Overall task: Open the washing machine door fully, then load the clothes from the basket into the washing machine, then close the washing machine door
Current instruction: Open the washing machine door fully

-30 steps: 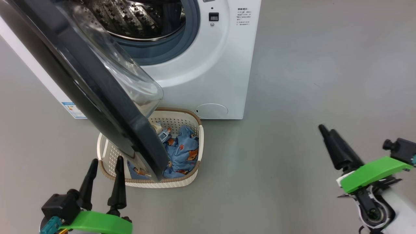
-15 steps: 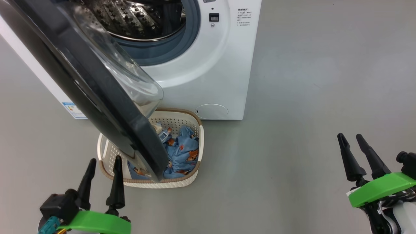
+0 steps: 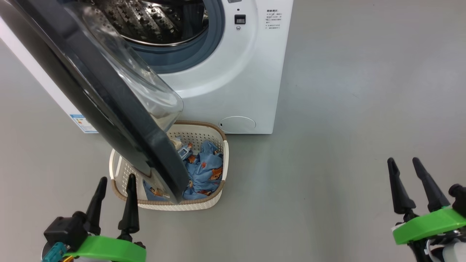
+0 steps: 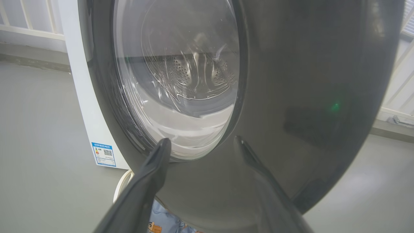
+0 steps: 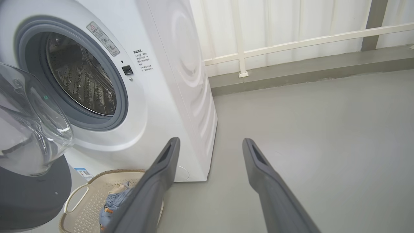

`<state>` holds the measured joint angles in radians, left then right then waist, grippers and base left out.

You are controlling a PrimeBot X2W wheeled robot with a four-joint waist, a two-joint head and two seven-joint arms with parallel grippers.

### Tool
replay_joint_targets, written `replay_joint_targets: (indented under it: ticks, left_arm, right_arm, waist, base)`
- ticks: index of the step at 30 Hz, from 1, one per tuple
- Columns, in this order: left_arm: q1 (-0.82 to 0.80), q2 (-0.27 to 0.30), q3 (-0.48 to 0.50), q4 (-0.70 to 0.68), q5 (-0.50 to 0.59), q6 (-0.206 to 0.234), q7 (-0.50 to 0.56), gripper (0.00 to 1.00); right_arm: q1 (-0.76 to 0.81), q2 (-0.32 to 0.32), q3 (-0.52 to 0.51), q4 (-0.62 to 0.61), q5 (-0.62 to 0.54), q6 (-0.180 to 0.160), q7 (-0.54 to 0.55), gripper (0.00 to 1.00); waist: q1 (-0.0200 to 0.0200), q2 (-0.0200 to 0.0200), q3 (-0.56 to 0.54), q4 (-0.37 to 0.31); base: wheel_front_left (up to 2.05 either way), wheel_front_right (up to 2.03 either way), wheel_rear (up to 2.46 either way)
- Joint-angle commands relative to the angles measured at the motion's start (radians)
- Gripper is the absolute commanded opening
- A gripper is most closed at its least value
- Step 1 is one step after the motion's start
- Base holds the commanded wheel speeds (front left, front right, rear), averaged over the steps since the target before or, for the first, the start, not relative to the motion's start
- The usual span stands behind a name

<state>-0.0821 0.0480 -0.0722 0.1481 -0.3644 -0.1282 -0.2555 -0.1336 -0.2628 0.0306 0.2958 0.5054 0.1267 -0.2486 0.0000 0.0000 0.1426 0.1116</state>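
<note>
The white washing machine [image 3: 240, 72] stands at the top of the head view, its steel drum [image 3: 156, 18] exposed. Its black-rimmed door [image 3: 109, 109] with the bulging glass window [image 3: 134, 76] is swung out over the cream basket [image 3: 204, 202] on the floor. Light-blue clothes [image 3: 204, 171] with orange-brown figures lie in the basket, partly hidden by the door. My left gripper [image 3: 114, 178] is open, empty, just in front of the door's lower rim [image 4: 291, 97]. My right gripper [image 3: 403, 160] is open and empty at the lower right, far from the machine [image 5: 161, 97].
Grey floor [image 3: 346, 109] spreads to the right of the machine. A white railing [image 5: 291, 45] and a low grey kerb [image 5: 307, 71] run behind it. A blue label sticker [image 3: 83, 123] sits on the machine's left side, a round filter cap [image 3: 237, 124] low on its front.
My right gripper has drawn back toward the lower right corner and turned so both fingers point up. The left gripper, door and basket have stayed put.
</note>
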Motion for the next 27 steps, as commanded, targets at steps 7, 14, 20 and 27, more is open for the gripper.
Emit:
replay_joint_targets:
  ticks: [7,14,20,27]
  left_arm:
    - [-0.023,0.021,0.038,-0.026,0.012,-0.003,-0.006,1.0]
    - [-0.031,0.022,0.042,-0.027,0.012,-0.003,-0.006,1.0]
    - [-0.046,0.019,0.069,-0.03,0.01,-0.003,-0.006,0.0]
    - [-0.067,0.01,0.182,-0.123,0.019,-0.003,-0.006,0.0]
  right_arm:
    - [0.04,0.032,-0.015,-0.022,-0.047,0.004,-0.013,1.0]
    - [0.042,0.05,-0.019,-0.024,-0.067,0.004,-0.013,1.0]
    - [0.04,0.054,-0.028,-0.03,-0.075,0.004,-0.013,1.0]
    - [0.043,0.056,-0.032,-0.035,-0.079,0.004,-0.013,1.0]
  waist:
    - [0.0,0.0,0.003,0.0]
    - [0.0,0.0,0.009,-0.005]
    - [0.0,0.0,0.011,-0.003]
    - [0.0,0.0,0.012,0.0]
  base:
    - [0.0,0.0,0.0]
    - [0.0,0.0,0.0]
    - [0.0,0.0,0.0]
    - [0.0,0.0,0.0]
